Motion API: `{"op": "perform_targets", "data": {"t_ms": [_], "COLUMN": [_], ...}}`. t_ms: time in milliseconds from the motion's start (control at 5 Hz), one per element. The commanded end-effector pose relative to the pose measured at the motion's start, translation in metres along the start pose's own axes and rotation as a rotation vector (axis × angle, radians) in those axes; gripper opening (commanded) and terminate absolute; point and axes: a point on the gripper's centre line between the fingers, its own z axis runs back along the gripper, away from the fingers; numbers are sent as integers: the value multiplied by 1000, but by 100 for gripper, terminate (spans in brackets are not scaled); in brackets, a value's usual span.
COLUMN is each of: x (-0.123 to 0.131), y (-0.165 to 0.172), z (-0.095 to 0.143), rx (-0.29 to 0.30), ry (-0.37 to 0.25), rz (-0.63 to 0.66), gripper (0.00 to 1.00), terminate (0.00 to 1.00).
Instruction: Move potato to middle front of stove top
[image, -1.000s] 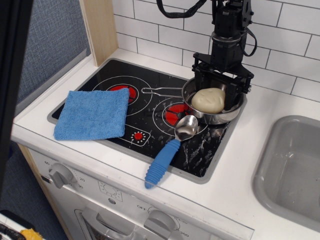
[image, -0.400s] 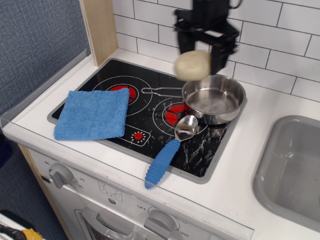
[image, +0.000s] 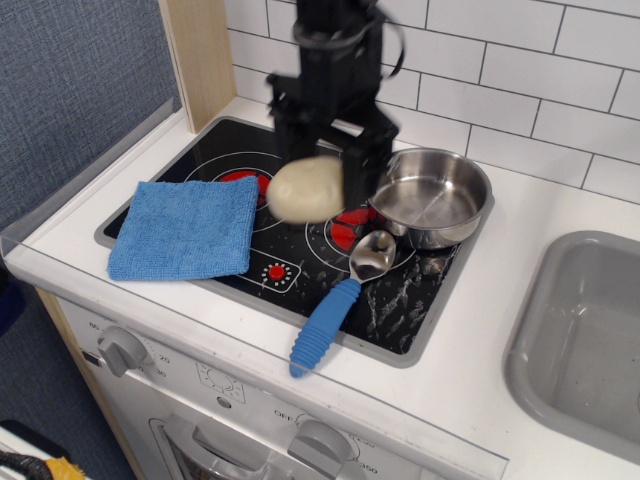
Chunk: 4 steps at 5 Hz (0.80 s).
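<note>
The pale cream potato (image: 304, 189) is held in my black gripper (image: 318, 178), which is shut on it from above. It hangs over the middle of the black stove top (image: 395, 298), between the two red burners and just right of the blue cloth. The arm is a little blurred. The steel pan (image: 432, 197) at the back right of the stove stands empty.
A folded blue cloth (image: 186, 227) lies on the left burner area. A metal spoon with a blue handle (image: 331, 312) lies on the front of the stove, its bowl by the pan. A grey sink (image: 588, 330) is at the right. A white tiled wall stands behind.
My gripper lifted the potato out of the steel pan, carried it left and has now come down lower over the middle of the stove. The pan is left empty.
</note>
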Motion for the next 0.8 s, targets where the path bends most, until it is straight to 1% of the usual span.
{"op": "perform_targets", "data": {"t_ms": [0, 200, 600], "x": [-5, -6, -9], "y": [10, 15, 8], "z": [-11, -26, -33], "rx": [73, 81, 65], "ry": [-4, 22, 47], "rz": [3, 27, 16], "gripper": [0, 0, 0], "terminate": [0, 0, 0]}}
